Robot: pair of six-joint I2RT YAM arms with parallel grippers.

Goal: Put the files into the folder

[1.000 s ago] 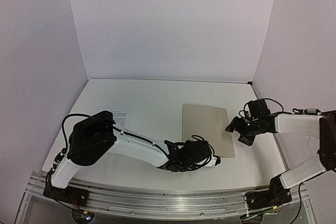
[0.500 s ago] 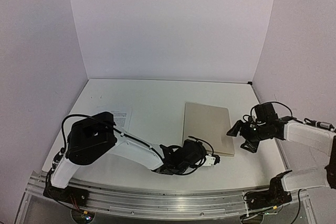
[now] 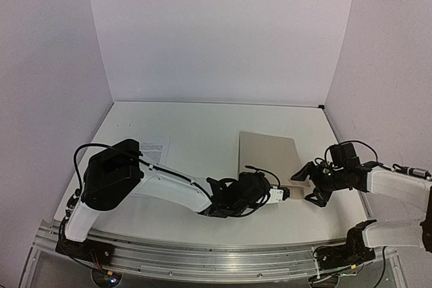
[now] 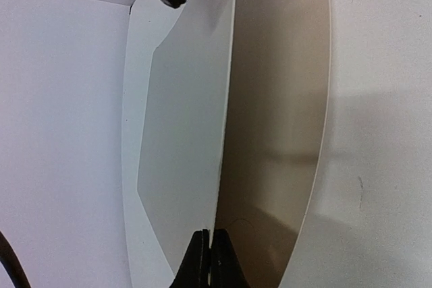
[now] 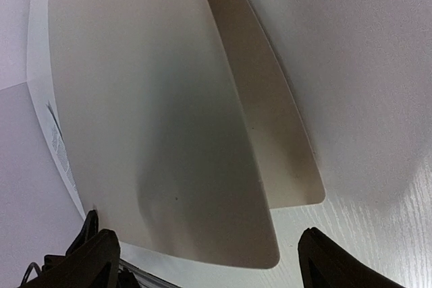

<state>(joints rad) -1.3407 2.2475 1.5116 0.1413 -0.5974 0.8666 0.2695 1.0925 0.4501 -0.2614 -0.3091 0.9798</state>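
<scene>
Left of beige folder (image 3: pixel 266 155), files (image 3: pixel 156 148), print too small to read

On the surface (image 3: pixel 196 123), the folder (image 3: pixel 266 155) lies right of centre. The files (image 3: pixel 155 148) lie well apart to its left. The left hand (image 3: pixel 287 194) sits at the folder's near edge, with the right hand (image 3: pixel 306 185) just beside it to the right.

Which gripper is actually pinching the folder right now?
The left gripper, shut on the near edge of the folder, whose top cover is lifted. The right gripper is open at the folder's near right corner, holding nothing.
</scene>
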